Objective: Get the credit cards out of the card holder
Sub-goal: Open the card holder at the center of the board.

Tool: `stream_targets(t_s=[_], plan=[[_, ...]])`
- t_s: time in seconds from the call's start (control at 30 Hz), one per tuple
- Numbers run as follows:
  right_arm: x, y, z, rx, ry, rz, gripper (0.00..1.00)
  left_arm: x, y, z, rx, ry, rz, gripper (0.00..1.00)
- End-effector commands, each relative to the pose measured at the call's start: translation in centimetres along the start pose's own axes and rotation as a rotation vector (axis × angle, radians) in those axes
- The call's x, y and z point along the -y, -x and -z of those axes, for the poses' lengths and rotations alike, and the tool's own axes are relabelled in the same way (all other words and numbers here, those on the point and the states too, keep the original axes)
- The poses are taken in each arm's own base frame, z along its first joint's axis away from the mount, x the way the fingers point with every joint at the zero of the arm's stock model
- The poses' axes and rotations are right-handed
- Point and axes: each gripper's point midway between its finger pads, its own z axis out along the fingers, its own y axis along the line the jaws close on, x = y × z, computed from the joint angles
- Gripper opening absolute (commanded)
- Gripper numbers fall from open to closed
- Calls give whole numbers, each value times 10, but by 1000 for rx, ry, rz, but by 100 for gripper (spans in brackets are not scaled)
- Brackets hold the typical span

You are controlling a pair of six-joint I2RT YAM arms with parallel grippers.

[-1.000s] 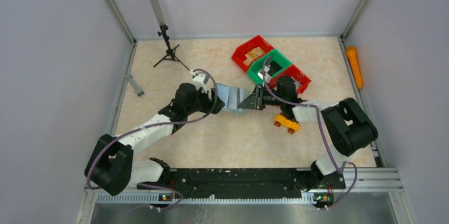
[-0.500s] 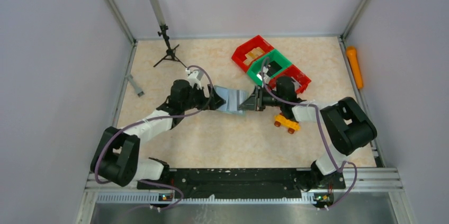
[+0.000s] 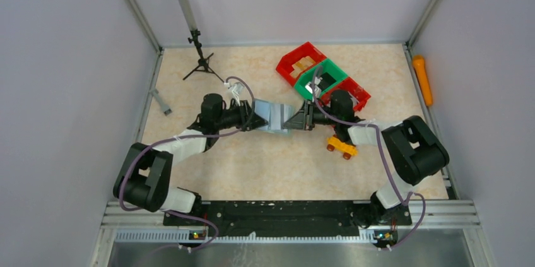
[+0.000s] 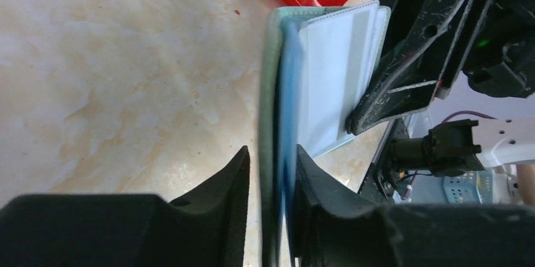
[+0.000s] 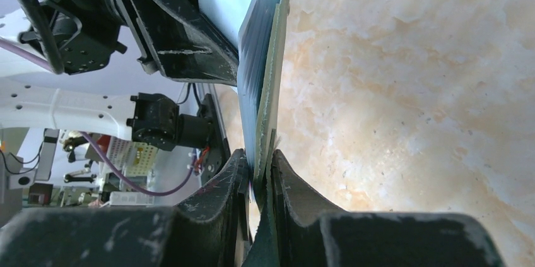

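The card holder (image 3: pixel 275 117), grey-green outside with pale sleeves inside (image 4: pixel 334 77), hangs open above the table between both arms. My right gripper (image 3: pixel 296 118) is shut on its right edge; in the right wrist view the gripper (image 5: pixel 258 156) pinches the cover and leaves (image 5: pixel 272 77). My left gripper (image 3: pixel 255 119) straddles the left edge. In the left wrist view the gripper (image 4: pixel 271 153) has the holder's blue inner sleeve (image 4: pixel 289 109) against one finger, and a thin gap shows between the other finger (image 4: pixel 235 182) and the cover (image 4: pixel 269 90).
Red bins (image 3: pixel 301 62) and a green bin (image 3: pixel 325 77) lie behind the right gripper. A yellow toy car (image 3: pixel 341 147) sits under the right forearm. A small black tripod (image 3: pixel 200 59) stands at the back left, and an orange object (image 3: pixel 422 79) lies beyond the right rail.
My left gripper opened wide, then narrowed around the holder's left edge, while its wrist drew back to the left. The right gripper and the holder stayed put.
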Motion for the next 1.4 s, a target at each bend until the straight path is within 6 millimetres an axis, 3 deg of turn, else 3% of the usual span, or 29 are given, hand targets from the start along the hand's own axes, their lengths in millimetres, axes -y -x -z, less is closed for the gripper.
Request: stream_targets(t_s=[0.0,0.03,0.13,0.3,0.37,0.43,0.57,0.73,0.87,1.03,1.23,1.37], plan=[[-22,12,-2,27,91,82,0,19,7,3,28,-103,-53,23],[-22,12,-2,27,89,81,1,20,7,4,33,-106,-60,16],[-17,15,-1,40,61,84,25,24,9,8,56,-105,-78,2],[-14,18,2,66,38,91,51,36,10,13,70,-163,-94,0],[-14,20,4,81,33,98,55,41,9,13,69,-192,-91,0],[-15,22,6,94,29,105,53,44,9,14,71,-212,-90,0],[-12,27,13,131,7,101,35,40,10,14,82,-184,-84,0],[-12,33,19,167,14,91,32,27,13,14,96,-94,-87,0],[-13,32,18,163,29,87,31,25,12,14,94,-90,-84,0],[-14,31,18,157,37,91,20,33,11,14,86,-132,-90,0],[-15,30,16,142,54,85,19,42,10,15,81,-189,-95,0],[-16,29,16,138,68,81,33,46,11,16,83,-214,-101,0]])
